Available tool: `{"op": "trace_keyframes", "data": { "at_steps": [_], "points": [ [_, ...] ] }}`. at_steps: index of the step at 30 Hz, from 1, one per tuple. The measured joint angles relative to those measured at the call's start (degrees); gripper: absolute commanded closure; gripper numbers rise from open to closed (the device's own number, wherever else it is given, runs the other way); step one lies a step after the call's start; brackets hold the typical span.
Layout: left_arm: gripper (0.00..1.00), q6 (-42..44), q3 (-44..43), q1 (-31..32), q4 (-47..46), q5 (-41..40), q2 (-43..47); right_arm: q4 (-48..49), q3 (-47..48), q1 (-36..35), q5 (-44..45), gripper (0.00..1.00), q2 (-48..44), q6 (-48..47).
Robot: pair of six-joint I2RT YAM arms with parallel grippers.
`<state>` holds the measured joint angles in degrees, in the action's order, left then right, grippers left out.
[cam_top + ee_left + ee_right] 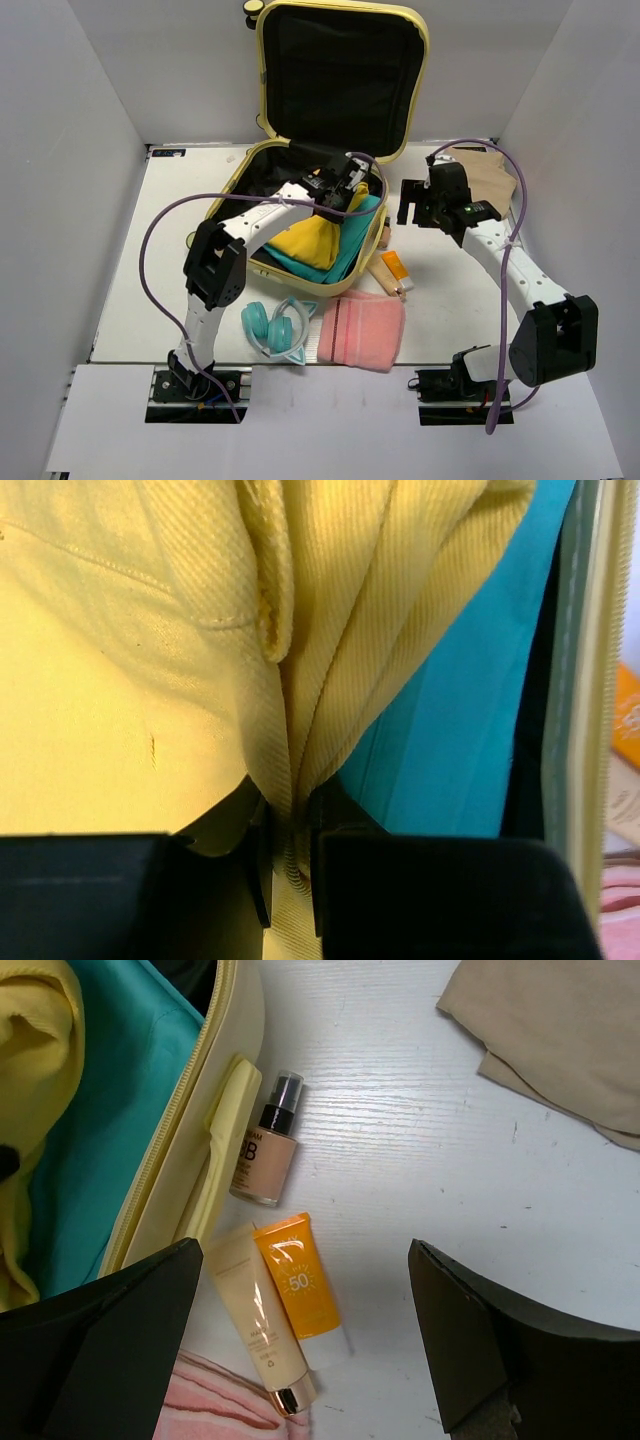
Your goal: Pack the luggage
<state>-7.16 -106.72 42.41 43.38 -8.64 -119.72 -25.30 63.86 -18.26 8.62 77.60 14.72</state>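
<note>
White counter (130, 300) holds the open luggage (340, 80) toward its far side, where the left claw (290, 850), nearly closed, pinches a yellow garment (150, 680) inside for tucking down, while the wide-open, empty right claw (302, 1247) likely must next descend onto the beige cloth.

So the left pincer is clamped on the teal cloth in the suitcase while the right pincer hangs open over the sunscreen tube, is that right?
Not quite. The left pincer is clamped on the yellow garment, not the teal cloth beside it, as the left wrist view shows. The rest holds: in the suitcase, right pincer open over the sunscreen tube.
</note>
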Motion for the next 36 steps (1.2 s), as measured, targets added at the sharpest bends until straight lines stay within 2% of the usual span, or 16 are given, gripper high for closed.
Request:
{"op": "trace_keyframes", "data": {
  "at_steps": [10, 12, 13, 14, 15, 21, 26, 28, 30, 33, 36],
  "points": [
    [1.00, -8.4, -6.6, 1.9, 0.9, -1.3, -2.0, -0.1, 0.0, 0.6, -1.4, 0.10, 0.1, 0.4],
    [0.91, -9.6, -6.9, 3.0, 0.7, -1.6, -2.1, -0.1, 0.0, 0.9, -1.5, 0.10, 0.2, 0.6],
    [0.78, -10.0, -7.3, 3.5, 0.8, -1.7, -2.4, -0.2, 0.0, 1.1, -1.6, 0.10, 0.3, 0.8],
    [0.28, -10.2, -7.8, 4.0, 0.8, -1.9, -2.8, -0.2, 0.0, 1.3, -1.8, 0.10, 0.5, 0.9],
    [0.00, -10.1, -8.0, 4.4, 0.6, -2.0, -3.2, -0.2, 0.0, 1.5, -2.0, 0.10, 0.6, 1.2],
    [0.00, -10.0, -8.2, 6.1, -3.1, 0.0, -3.5, -1.4, 1.0, 3.4, -2.9, 0.10, 2.5, 1.1],
    [0.00, -8.7, -6.6, 6.5, -4.2, -0.3, -1.1, -3.4, 8.1, 7.1, -4.4, 0.10, 9.2, -0.4],
    [0.05, -8.6, -4.5, 6.1, -4.9, -1.2, 1.6, -3.7, 10.8, 9.1, -5.0, 0.10, 12.1, -1.3],
    [0.09, -8.9, -0.6, 5.2, -6.4, -1.5, 5.6, -4.1, 13.1, 11.3, -5.7, 0.12, 15.3, -2.1],
    [0.09, -9.7, 3.7, 2.5, -7.3, -1.5, 10.9, -5.1, 16.3, 13.5, -7.1, 0.12, 19.9, -3.3],
    [0.01, -9.8, 3.8, -1.6, -8.8, -1.5, 11.8, -5.3, 17.4, 14.7, -9.0, 0.12, 22.3, -4.3]
  ]
}}
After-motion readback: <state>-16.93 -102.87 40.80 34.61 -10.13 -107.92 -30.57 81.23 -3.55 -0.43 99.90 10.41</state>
